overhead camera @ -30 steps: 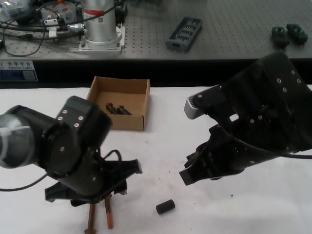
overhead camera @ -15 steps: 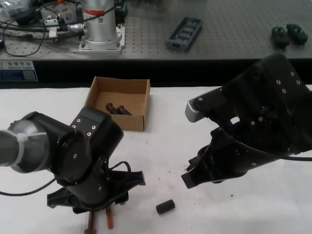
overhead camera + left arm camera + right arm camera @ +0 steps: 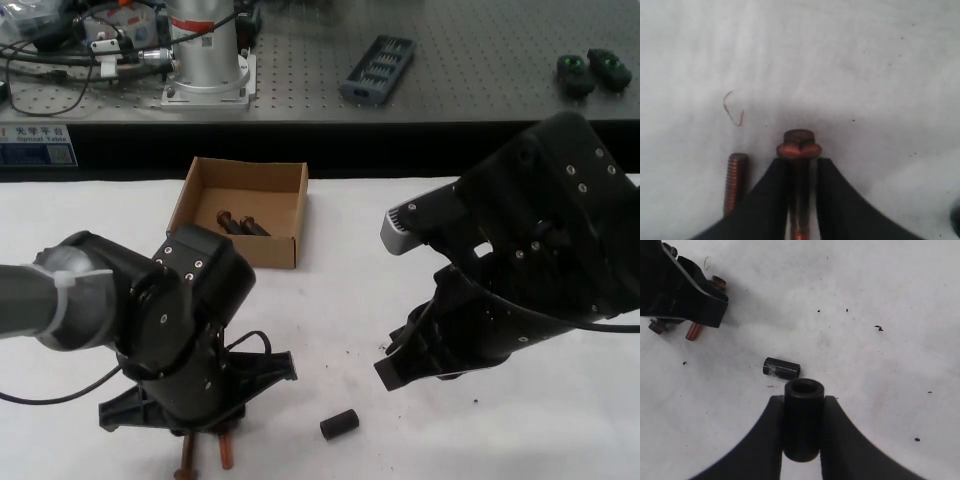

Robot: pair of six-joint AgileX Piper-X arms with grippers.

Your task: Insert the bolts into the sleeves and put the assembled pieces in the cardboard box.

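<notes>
Coppery hex-flanged bolt (image 3: 799, 150) between closing left fingers (image 3: 765, 205), smooth black tubular sleeve (image 3: 804, 422) — clamped by right fingers (image 3: 845, 445)

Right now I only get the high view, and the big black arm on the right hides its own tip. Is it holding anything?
Observer: Yes. The right wrist view shows the right pincer shut on a black sleeve, with the sleeve's open end facing the camera.
Operator: And the other arm, low over those copper-coloured things?
Observer: The left wrist view shows the left pincer closing on one bolt, just below its hex head. A second bolt lies beside it, outside the pincer.
</notes>
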